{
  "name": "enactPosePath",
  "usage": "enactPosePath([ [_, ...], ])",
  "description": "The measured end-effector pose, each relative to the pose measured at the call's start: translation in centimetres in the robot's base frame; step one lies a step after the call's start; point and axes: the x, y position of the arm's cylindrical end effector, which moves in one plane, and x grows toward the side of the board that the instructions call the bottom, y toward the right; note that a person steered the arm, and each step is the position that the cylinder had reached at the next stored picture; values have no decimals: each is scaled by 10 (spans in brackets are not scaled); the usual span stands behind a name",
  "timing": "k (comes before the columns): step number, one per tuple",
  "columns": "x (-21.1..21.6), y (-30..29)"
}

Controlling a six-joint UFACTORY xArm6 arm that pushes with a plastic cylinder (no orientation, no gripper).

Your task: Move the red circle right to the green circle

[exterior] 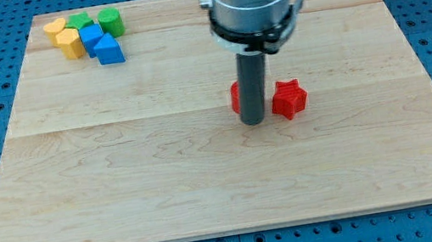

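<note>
Red circle [236,96] mostly hidden behind my tip [252,121] | red star [289,99] right | no claw visible

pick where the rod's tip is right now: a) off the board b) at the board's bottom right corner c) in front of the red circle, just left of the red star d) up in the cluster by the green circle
c: my tip stands mid-board, covering most of the red circle, with the red star just to the view's right, far from the green circle.
</note>
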Motion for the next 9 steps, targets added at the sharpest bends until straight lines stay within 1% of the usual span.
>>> enactPosePath([
  [2, -87, 15],
  [3, -90, -24],
  [4, -108, -34],
  [5, -107, 19],
  [6, -132, 20],
  [7, -128, -42],
  [8, -145, -90],
  [9, -157, -90],
])
